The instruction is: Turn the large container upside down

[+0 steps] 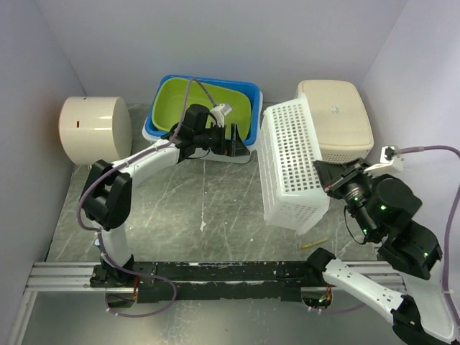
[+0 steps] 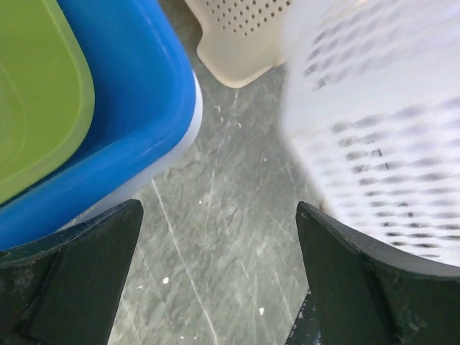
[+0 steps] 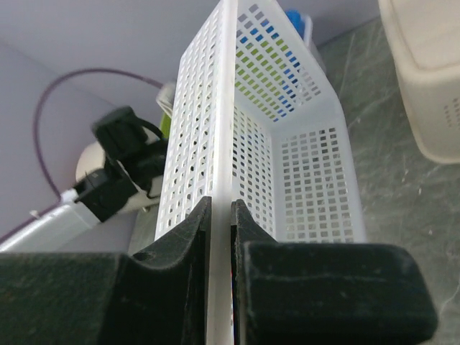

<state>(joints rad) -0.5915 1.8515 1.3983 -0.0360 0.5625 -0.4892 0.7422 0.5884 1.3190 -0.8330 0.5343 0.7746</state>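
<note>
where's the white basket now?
Top view, right of centre: white basket tipped up between blue bin and beige container, wall pinched by right gripper.

my left arm (image 1: pixel 136 164) reaches far, left gripper (image 1: pixel 231 141) spread wide. my right arm (image 1: pixel 359 277) bends at near right, right gripper (image 3: pixel 215 208) pinched tight on a wall of the white basket (image 1: pixel 291 165).

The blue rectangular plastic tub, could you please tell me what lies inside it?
A lime-green plastic tub is nested inside the blue tub. The left arm covers its near part, hiding whatever lies there.
</note>
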